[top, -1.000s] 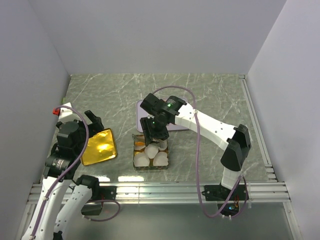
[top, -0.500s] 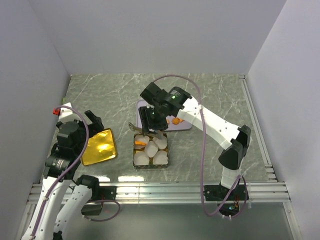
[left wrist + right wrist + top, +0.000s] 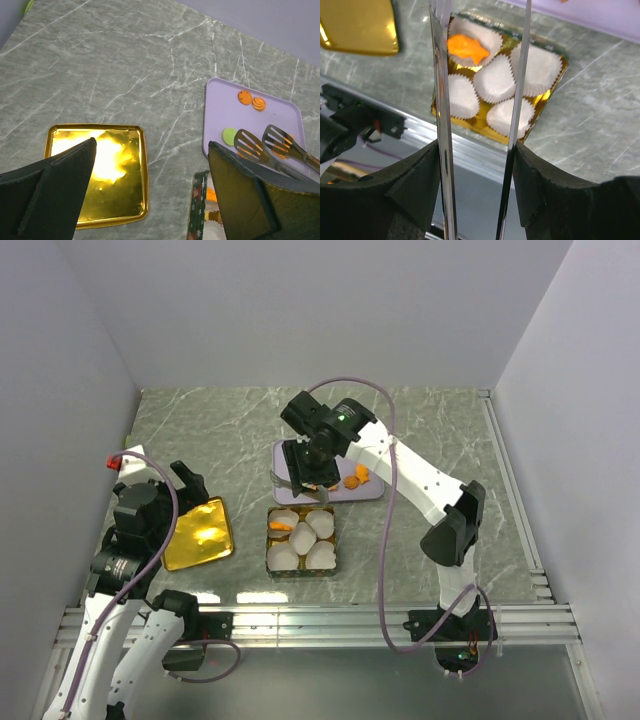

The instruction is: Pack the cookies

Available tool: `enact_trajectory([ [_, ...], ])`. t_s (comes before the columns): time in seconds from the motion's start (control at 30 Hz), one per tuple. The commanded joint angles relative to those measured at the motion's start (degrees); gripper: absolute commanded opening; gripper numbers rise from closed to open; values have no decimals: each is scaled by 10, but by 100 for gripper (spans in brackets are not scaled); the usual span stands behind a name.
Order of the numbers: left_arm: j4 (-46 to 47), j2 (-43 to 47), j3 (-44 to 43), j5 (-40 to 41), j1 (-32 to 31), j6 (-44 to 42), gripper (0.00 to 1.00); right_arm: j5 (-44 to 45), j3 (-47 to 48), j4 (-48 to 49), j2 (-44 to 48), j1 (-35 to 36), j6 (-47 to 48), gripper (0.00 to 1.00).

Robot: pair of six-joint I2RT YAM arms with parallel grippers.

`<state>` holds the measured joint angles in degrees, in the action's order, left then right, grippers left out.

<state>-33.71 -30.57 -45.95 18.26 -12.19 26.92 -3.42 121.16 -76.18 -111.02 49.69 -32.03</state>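
Plainly the step in hand is fetching the next biscuit.

Left wrist view: the left gripper (image 3: pixel 150 200) hangs with its jaws spread wide and empty; a gold lid (image 3: pixel 95 170), mirror-glossy with rounded corners, lies on the veined grey tabletop (image 3: pixel 125 60) under them; beyond the right-hand jaw the tongs (image 3: pixel 252 146), thin metal with slotted spoon tips, stand apart over a matte lavender tray (image 3: pixel 220 100); the cookies (image 3: pixel 244 97) there are small flat orange discs, with a pale green one (image 3: pixel 229 134) just beside the nearer tip.

Top view: the right gripper (image 3: pixel 308 465) has its jaws clamped on the tongs' handles above the tray; the tin (image 3: pixel 301 575) sits near, on the side towards the arm bases.

Right wrist view: two bright blades run out from the jaws, with nothing between them; past them lie pleated white paper cups (image 3: pixel 495 78), one holding a fish-like orange cookie.

Probably best to lower both tips flat to the tray astride one cookie and squeeze lightly; the biscuits look brittle, and the smooth tray may let them skid.
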Motion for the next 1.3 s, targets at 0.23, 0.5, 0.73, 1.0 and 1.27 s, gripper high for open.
enact_trajectory([
  [0.23, 13, -9, -7, -8, -2, -9, 99, 32, 40, -22, -53, -25, 36, 62],
  [0.5, 7, -12, -12, 5, -2, -5, 99, 25, 42, -7, -94, -31, 43, 62],
  [0.73, 9, -17, -10, -5, -2, -9, 99, 18, 55, -6, -122, -45, 47, 62],
  [1.0, 12, -17, -7, -4, -2, -9, 99, 14, 50, 1, -135, -49, 50, 62],
  [1.27, 12, -15, -5, -4, -2, -10, 100, 8, 62, 3, -154, -48, 52, 62],
])
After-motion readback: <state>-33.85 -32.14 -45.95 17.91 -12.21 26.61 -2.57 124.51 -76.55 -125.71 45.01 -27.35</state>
